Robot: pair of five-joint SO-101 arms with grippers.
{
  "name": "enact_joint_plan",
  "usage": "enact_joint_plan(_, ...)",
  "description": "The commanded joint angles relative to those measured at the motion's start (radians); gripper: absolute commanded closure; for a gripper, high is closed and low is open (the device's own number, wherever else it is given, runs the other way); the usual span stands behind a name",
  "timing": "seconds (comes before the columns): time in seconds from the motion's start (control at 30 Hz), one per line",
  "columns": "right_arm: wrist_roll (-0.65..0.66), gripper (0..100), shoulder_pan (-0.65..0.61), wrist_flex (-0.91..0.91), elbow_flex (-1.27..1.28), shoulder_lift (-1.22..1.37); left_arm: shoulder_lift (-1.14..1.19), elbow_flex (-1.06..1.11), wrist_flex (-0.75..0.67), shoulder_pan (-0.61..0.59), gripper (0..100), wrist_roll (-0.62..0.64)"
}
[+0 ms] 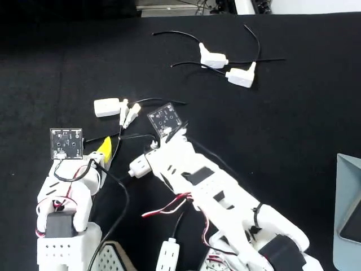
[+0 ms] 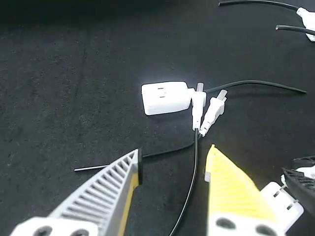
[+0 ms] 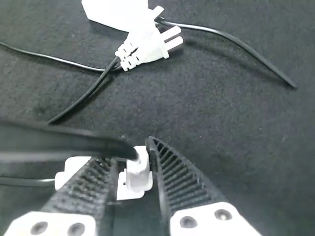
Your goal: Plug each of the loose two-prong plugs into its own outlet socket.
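Nearest the arms, the right gripper [image 3: 132,153] is clamped on a white two-prong plug [image 3: 138,177], short of the white outlet block [image 2: 165,98]; the jaws seem to hold only a small part of the plug's body, and I cannot tell which way its prongs face, so the likeliest fault is the plug swivelling in the grip or meeting the slots askew; its trailing cord [image 3: 59,142] runs off sideways and could pull it off line. The left gripper [image 2: 173,150] hangs short of the outlet block too, its grey and yellow fingers apart and holding nothing; a black cord [image 2: 189,187] runs through the gap between them and might snag if that arm shifts. The outlet block lies loose with its slots facing up and nothing bracing it; I judge it light enough that an off-centre press would tip or skid it rather than seat the prongs. Two loose plugs [image 2: 205,109] lie against or just beside the block, prongs pointing away from the arms; they crowd that side, and a careless approach could knock them or drag their cords. Well beyond the block lie two white corded pieces [image 1: 225,66], close together; plug or socket, I cannot tell. The surface is a matte black cloth [image 1: 293,141]; a white power strip [image 1: 168,255] lies on the arms' side of the block, between the two bases; a grey-blue bin [image 1: 348,214] stands well off to one side of the block; past the cloth's far edge, beyond the block, show a pale floor and some cables.
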Motion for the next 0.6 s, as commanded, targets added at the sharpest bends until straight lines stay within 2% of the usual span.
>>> enact_joint_plan(0.0, -0.038, 98.7, -0.035, 0.043, -0.062, -0.001, -0.006, -0.054, -0.003, -0.008, 78, 0.012)
enact_joint_plan(0.57, -0.066, 98.7, -0.037, 0.038, -0.054, 0.007, -0.006, -0.054, -0.003, -0.028, 78, 0.012)
